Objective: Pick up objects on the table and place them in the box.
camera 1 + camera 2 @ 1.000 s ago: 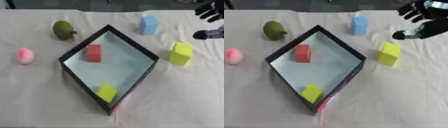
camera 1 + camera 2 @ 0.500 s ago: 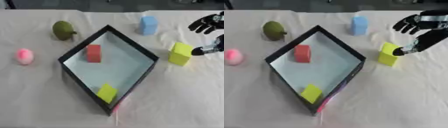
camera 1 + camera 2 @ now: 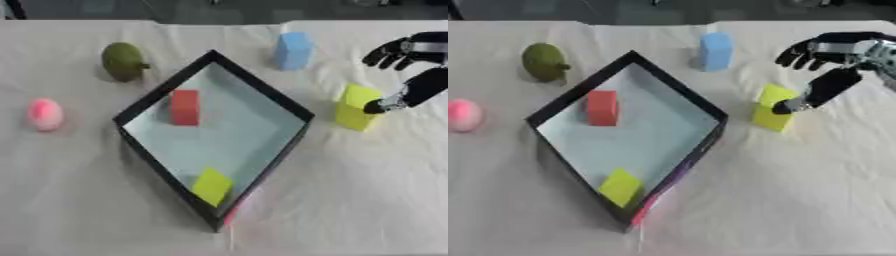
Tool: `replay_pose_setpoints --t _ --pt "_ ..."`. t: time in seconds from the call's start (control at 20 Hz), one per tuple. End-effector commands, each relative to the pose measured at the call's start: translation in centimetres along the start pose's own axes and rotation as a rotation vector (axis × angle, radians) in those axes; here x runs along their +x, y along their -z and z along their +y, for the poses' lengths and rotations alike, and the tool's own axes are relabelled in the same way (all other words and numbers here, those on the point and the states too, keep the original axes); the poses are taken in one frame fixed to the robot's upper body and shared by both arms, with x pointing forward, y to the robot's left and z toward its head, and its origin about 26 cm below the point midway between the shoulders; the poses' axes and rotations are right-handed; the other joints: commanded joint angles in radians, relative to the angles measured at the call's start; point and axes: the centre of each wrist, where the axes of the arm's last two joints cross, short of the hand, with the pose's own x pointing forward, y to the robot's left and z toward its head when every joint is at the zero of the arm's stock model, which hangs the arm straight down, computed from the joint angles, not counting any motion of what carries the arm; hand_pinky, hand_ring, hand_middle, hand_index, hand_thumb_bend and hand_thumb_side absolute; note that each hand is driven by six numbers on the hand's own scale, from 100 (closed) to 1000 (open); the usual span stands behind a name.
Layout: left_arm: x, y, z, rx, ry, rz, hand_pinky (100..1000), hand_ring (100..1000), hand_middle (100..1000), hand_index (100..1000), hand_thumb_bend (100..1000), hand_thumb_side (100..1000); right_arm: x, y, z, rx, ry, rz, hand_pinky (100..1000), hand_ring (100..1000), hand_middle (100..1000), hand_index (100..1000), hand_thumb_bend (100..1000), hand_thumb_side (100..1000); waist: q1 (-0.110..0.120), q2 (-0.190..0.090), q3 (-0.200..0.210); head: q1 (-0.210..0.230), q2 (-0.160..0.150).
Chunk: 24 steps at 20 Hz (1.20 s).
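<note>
- A pink ball lies at the far left of the desk, well apart from the rest.
- A green fruit-like thing sits near the box's upper left wall.
- The black box stands as a diamond mid-desk; a red block and a small yellow block lie inside it.
- A blue block stands beyond the box's upper right side.
- The yellow cube rests on the desk just right of the box.
- The right hand hangs at that cube's right, fingers spread wide and holding nothing, thumb tip above the cube and overlapping it in view. The cube lies to its left and slightly below, between hand and box.
- The left hand is out of view, so the right is plainly nearer.
</note>
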Motion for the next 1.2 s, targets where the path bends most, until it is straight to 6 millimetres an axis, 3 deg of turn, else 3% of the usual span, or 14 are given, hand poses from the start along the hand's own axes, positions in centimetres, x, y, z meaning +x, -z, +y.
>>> replay_pose_setpoints --t 0.05,0.85,0.9,0.95,1.2 --pt "0.8 0.4 0.2 -0.012 0.008 -0.03 790 839 800 833 324 648 -0.5 0.0 -0.9 -0.032 -0.03 0.017 880 907 876 913 611 359 -0.003 -0.015 0.0 0.001 -0.016" --pt "0.8 0.4 -0.1 -0.016 -0.005 -0.029 791 839 800 833 320 652 -3.1 2.7 -0.5 0.038 -0.05 0.06 882 894 883 917 630 366 0.006 0.002 0.004 -0.014 -0.022" --pt "0.9 0.4 -0.1 -0.016 -0.006 -0.029 791 839 800 833 320 652 -3.3 2.8 -0.4 0.043 -0.05 0.065 881 893 879 917 642 321 0.006 0.002 0.004 -0.015 -0.023" --pt "0.9 0.4 -0.1 -0.016 -0.006 -0.029 791 839 800 833 319 652 -3.5 3.0 -0.3 0.051 -0.05 0.069 881 892 880 917 632 368 0.007 0.003 0.005 -0.015 -0.023" --pt "0.9 0.4 -0.2 -0.018 -0.009 -0.029 791 838 800 833 319 653 -3.9 4.0 0.3 0.087 -0.053 0.071 877 880 868 915 634 371 0.008 0.005 0.008 -0.015 -0.024"
